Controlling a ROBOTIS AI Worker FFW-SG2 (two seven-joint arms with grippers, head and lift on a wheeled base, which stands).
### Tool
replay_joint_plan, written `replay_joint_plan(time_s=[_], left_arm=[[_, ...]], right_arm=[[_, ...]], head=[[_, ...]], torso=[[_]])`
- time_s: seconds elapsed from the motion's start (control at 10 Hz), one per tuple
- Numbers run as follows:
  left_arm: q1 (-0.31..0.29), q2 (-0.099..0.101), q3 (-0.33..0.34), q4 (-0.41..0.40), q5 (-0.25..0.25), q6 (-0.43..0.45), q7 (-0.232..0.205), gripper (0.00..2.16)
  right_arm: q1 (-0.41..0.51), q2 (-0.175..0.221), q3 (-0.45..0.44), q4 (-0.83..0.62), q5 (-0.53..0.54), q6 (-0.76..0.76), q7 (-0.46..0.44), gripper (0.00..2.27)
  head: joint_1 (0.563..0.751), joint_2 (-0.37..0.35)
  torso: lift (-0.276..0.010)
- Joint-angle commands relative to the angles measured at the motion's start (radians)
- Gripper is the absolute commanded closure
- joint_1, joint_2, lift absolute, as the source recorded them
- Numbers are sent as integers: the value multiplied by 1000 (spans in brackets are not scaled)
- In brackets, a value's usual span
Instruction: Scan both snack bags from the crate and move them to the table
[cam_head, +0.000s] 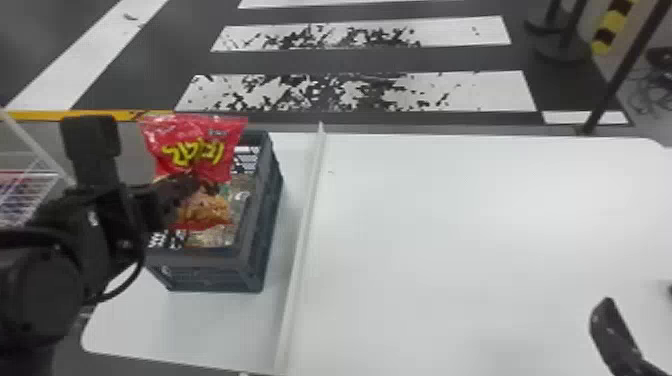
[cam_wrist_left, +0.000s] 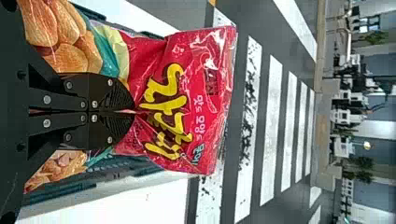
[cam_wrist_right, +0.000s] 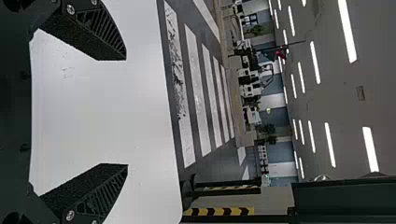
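My left gripper (cam_head: 202, 184) is over the dark crate (cam_head: 215, 272) at the left of the table, with the red snack bag (cam_head: 192, 145) upright in its grasp. The left wrist view shows the left gripper (cam_wrist_left: 133, 112) shut on the middle of the red snack bag (cam_wrist_left: 173, 102); its yellow lettering is above the fingers. Below the bag, a second bag with a brownish, shiny surface (cam_head: 210, 237) lies in the crate, partly covered. At the table's right stands my right gripper (cam_head: 607, 305), and in the right wrist view the right gripper (cam_wrist_right: 126, 112) is open, holding nothing.
A raised white divider strip (cam_head: 300, 240) runs along the white table (cam_head: 475, 240) just right of the crate. A wire basket (cam_head: 30, 200) stands beyond the table's left side. Barrier posts (cam_head: 620, 75) rise from the floor behind the far right corner.
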Motion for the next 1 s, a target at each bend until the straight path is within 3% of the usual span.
replay_joint_plan(time_s=[0.0,0.3,0.5,0.7,0.8,0.9], left_arm=[[35,-8,-8,-107,5,12,1,1882],[92,-25,-57,-267,28,30,-13,1882],[96,-62,-155,-275,49,30,-86,1882],[93,-86,-326,-192,16,6,-129,1882],[93,-88,-410,-109,-20,-77,-171,1882],[93,-76,-477,-5,-21,-267,-212,1882]], right_arm=[[3,0,0,-2,0,-6,1,110],[6,0,-3,-6,0,-34,-1,110],[10,3,-5,-22,0,-40,-1,113],[16,5,-17,-44,0,-43,-4,120],[17,6,-23,-47,0,-43,-6,124],[19,8,-31,-58,-6,-40,-6,124]], head=[[695,114],[695,66],[695,-22],[695,-145],[695,-183],[695,-256]], torso=[[-87],[-87],[-87],[-87],[-87],[-87]])
